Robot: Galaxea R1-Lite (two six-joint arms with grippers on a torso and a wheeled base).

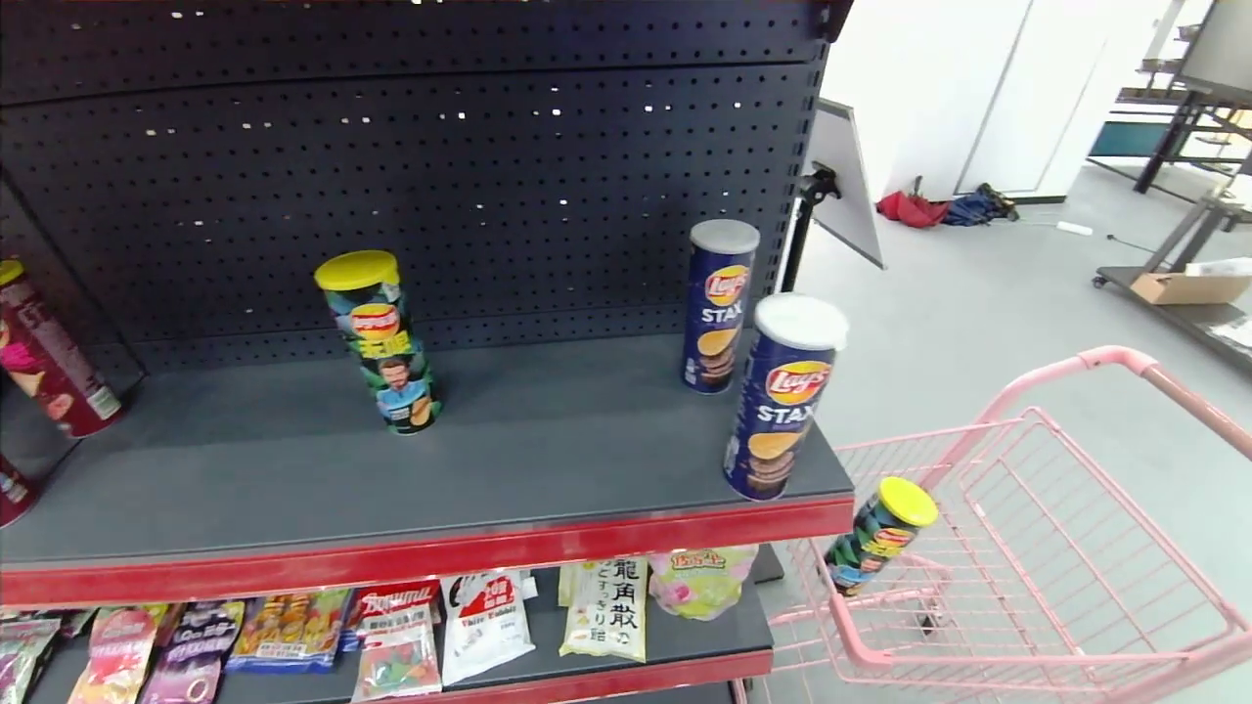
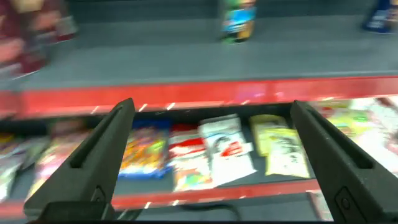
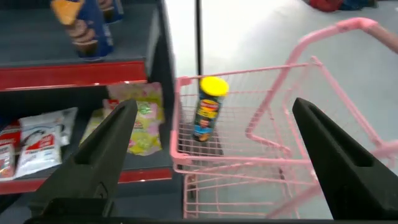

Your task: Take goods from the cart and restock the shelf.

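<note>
A pink wire cart [image 1: 1037,548] stands to the right of the shelf. One yellow-lidded chip can [image 1: 877,537] leans in its near corner, also seen as the can [image 3: 208,109] inside the cart [image 3: 292,124] from the right wrist. On the grey shelf [image 1: 391,469] stand a yellow-lidded can [image 1: 381,342] and two blue cans, one at the back [image 1: 717,305] and one at the front right edge [image 1: 780,396]. My left gripper [image 2: 211,162] is open, facing the shelf front [image 2: 205,93]. My right gripper [image 3: 214,155] is open, some way back from the cart.
Red cans [image 1: 49,357] stand at the shelf's left end. Snack bags [image 1: 469,621] fill the lower shelf, seen too as bags [image 2: 217,152] from the left wrist. A dark perforated back panel [image 1: 411,156] closes the shelf. Open grey floor [image 1: 978,293] lies right, with a low trolley holding a box [image 1: 1184,286].
</note>
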